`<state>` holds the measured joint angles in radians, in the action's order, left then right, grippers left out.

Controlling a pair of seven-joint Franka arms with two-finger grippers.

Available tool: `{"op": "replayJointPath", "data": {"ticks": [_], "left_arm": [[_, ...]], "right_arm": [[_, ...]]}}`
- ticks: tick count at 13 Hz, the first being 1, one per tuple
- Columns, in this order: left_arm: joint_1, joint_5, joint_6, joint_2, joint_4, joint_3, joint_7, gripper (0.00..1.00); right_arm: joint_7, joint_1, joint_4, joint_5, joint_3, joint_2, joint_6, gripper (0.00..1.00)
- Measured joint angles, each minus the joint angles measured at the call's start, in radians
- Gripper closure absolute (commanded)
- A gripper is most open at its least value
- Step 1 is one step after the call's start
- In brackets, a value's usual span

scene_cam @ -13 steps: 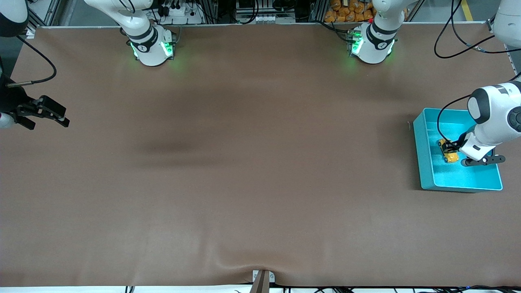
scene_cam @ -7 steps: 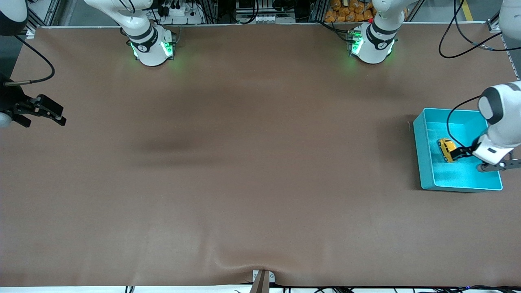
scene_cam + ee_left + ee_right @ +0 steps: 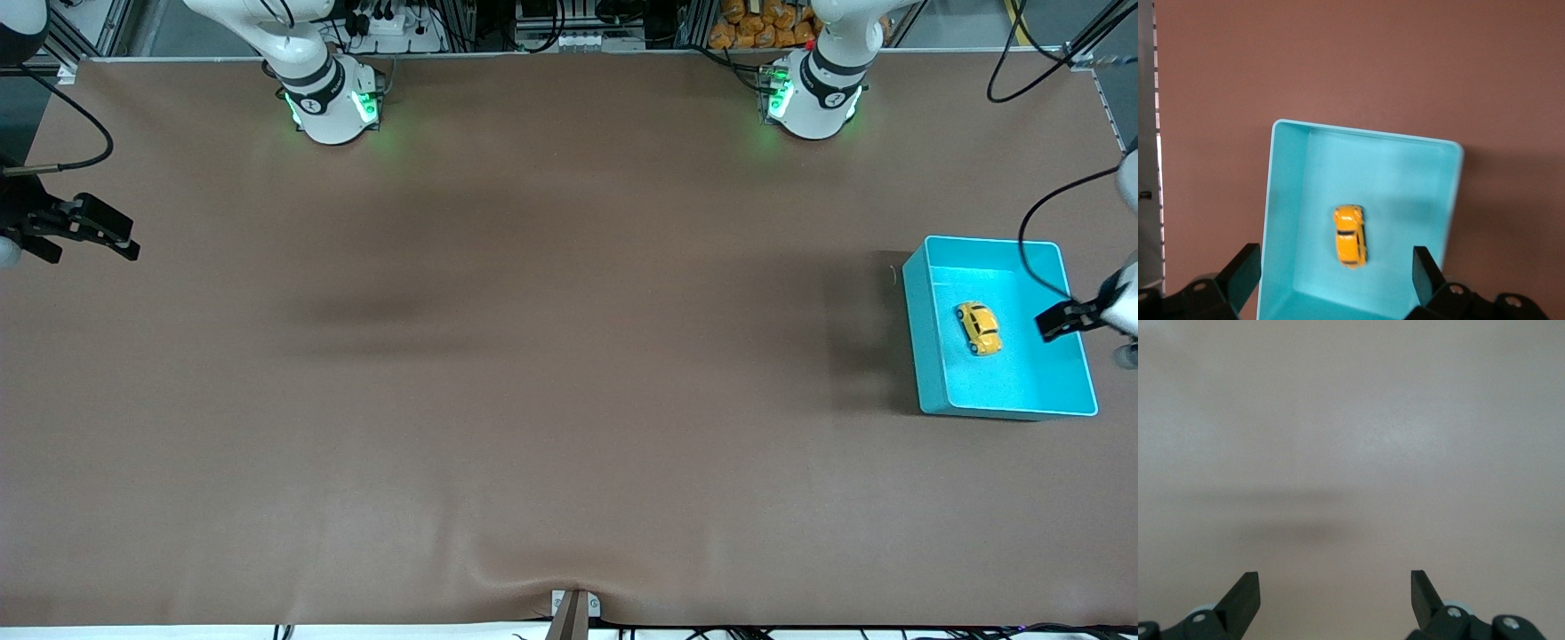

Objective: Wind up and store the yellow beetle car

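Observation:
The yellow beetle car lies free on the floor of the turquoise bin at the left arm's end of the table. My left gripper hangs open over the bin's edge nearest the table end, apart from the car. In the left wrist view the car sits on the bin floor well below my open left gripper, and nothing is between the fingers. My right gripper waits open and empty above the table's edge at the right arm's end; the right wrist view shows it over bare cloth.
Brown cloth covers the whole table. The two arm bases stand along the edge farthest from the front camera. A small clamp sits at the nearest edge.
My left gripper opened, let go of the car and drew away toward the table end; the car stays in the bin. The right gripper drifted slightly toward its table edge.

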<state>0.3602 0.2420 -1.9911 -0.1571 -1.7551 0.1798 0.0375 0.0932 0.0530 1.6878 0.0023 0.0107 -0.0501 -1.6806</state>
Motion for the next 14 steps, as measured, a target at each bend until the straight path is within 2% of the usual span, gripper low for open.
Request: {"op": "replayJointPath", "data": {"ticks": [2,5,8,14], "left_arm": [[-0.004,-0.045,0.145,0.037,0.113,0.046,0.000,0.00],[-0.005,-0.100,0.279,0.087,0.201,0.120,0.000,0.00],[-0.021,-0.153,0.374,0.130,0.236,0.165,-0.001,0.00],[-0.140,-0.204,0.467,0.181,0.238,0.171,-0.071,0.00]], "right_arm": [[0.000,0.000,0.000,0.000,0.000,0.000,0.001,0.00],[0.000,0.001,0.000,0.000,0.000,0.000,0.001,0.00],[0.000,0.003,0.000,0.000,0.001,0.000,0.002,0.00],[0.000,0.007,-0.001,0.000,0.001,0.000,0.002,0.00]]}}
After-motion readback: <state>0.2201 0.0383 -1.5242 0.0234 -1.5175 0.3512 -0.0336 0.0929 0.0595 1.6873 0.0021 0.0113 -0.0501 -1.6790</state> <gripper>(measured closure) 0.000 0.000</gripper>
